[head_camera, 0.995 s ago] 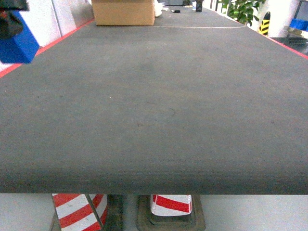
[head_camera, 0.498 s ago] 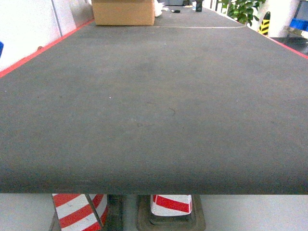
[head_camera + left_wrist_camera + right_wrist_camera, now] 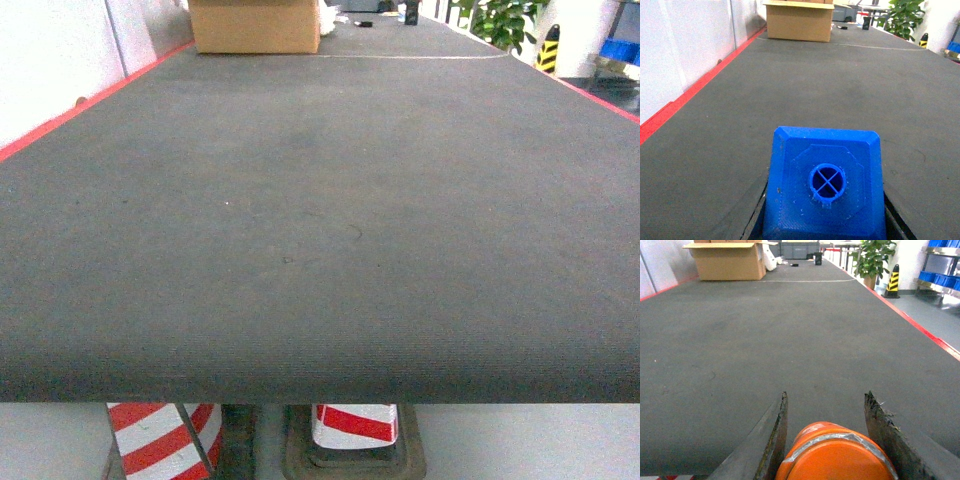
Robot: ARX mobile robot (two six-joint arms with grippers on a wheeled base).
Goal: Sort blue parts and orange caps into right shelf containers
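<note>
A long dark-grey felt belt (image 3: 320, 220) fills the head view, a brown cardboard box (image 3: 256, 25) upper left. Bottom centre of each wrist view, cargo's aboard: left gripper (image 3: 824, 220) clamps the bright-blue block (image 3: 825, 185), right gripper (image 3: 826, 440) pinches the orange cap (image 3: 837, 455), likely carried for shelf bins.

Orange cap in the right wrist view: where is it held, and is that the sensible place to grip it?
The orange cap sits between the right gripper's two fingers, which flank its round side wall left and right. That looks sensible: a cylinder offers opposed curved flanks across its width. Its flat end faces the camera, so the approach is along its axis. Actual contact is below the frame edge.
</note>
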